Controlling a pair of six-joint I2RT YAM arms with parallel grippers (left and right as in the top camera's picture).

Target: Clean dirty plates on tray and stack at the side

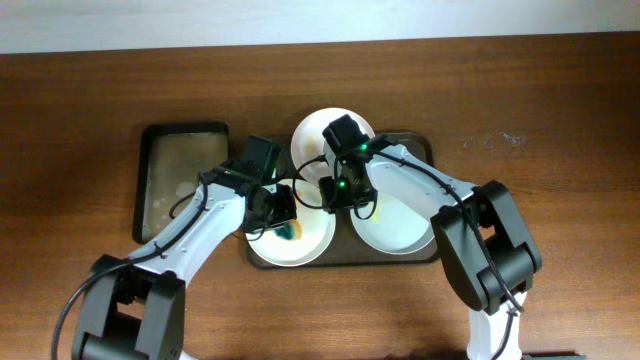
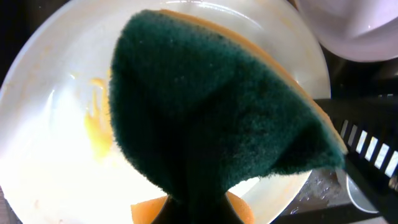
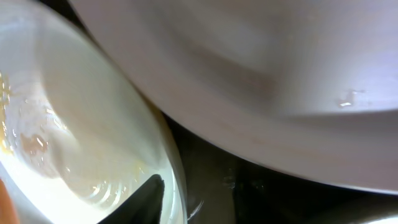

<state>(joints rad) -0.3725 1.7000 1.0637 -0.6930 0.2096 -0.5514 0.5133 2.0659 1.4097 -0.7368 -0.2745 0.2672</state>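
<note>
The left gripper (image 1: 280, 215) is down over the near-left corner of the tray (image 1: 430, 146), its jaws pressed tight on a sponge (image 2: 217, 106). The sponge has a dark green scouring face and an orange backing, and it is bunched where it is pinched. It sits right over the near-left plate (image 2: 50, 124), whose white surface shows yellow smears (image 2: 96, 124) beside the sponge. On the near-right side of the tray lies the second plate (image 1: 400, 230), flat and shiny, and the right arm crosses above its far edge. The third plate (image 1: 315, 135) is at the far edge of the tray, overlapping the rim there, and in the right wrist view its pale upper face fills the top of the picture, very close. The right gripper (image 1: 338, 200) hangs in the middle of the tray between the three plates. One dark finger (image 3: 148, 196) shows just beside the near-left plate's rim (image 3: 168, 180), and the jaws are partly spread, not gripping anything. To the left of the brown tray, on the wooden table (image 1: 560, 100), sits a smaller black tray (image 1: 145, 180).
</note>
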